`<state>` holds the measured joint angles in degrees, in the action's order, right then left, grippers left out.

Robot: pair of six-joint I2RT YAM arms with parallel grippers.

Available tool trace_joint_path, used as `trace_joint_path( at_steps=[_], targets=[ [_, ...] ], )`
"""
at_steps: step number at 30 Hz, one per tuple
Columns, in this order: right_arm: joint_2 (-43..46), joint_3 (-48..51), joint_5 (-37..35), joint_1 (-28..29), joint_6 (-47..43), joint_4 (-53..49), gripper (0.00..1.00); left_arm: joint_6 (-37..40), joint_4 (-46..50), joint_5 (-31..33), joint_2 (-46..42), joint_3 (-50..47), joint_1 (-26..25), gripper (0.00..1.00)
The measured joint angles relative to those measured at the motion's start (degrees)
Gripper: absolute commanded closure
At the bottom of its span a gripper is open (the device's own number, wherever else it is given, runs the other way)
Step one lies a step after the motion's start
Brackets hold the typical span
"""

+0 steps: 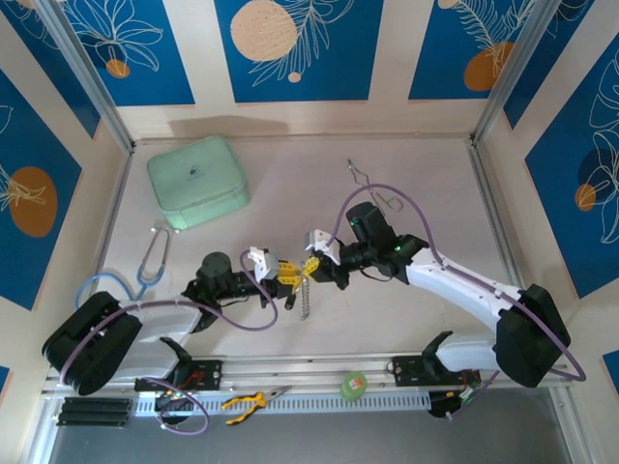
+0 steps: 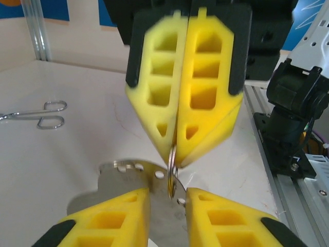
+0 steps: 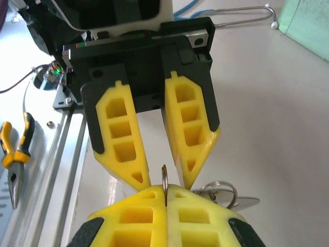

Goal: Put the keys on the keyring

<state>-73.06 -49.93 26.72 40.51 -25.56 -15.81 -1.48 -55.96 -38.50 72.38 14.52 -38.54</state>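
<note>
- From above: the two arms meet nose to nose over the middle of the table, with the left gripper and right gripper tip to tip. The keyring is too small to make out between them here. A flat silver strip with holes runs from the meeting point straight towards the near edge.
- Round about: a green case sits at the far left and a stethoscope lies beside the left arm. Forceps lie beyond the right arm, and pliers and a roll of tape sit on the near rail. All are well apart from the grippers.
- Left wrist view: the right gripper faces the camera with its fingers clenched flat together, pinching the top of the keyring.
- The ring stands upright and edge-on (just a thin line running up and down). Its lower part drops into the gap between the left gripper's own fingers, which stand apart, released.
- A flat silver plate with small holes shows under and between those fingers. I cannot tell what it is. The forceps lie off to the left.
- Right wrist view: the right gripper's fingers are pressed shut on the ring's edge. The ring pokes up, long axis vertical, between the spread tips of the left gripper.
- Small wire loops with a flat silver blade lie just right of the clamped fingertips. The pliers are at the left and a corner of the case is at the top right.
</note>
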Motion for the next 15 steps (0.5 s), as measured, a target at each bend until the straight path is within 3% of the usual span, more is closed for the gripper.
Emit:
trace_joint_path(
  at_steps=[8,15],
  targets=[
    [-5.9,-11.7,-11.0,5.1,-7.7,-16.8,1.0,2.7,8.0,0.0,-2.6,1.4,0.0,0.8],
    [-9.7,-16.6,-16.7,7.6,-10.5,-25.0,1.0,3.6,11.1,-0.2,-4.1,1.5,0.0,0.88]
  ],
)
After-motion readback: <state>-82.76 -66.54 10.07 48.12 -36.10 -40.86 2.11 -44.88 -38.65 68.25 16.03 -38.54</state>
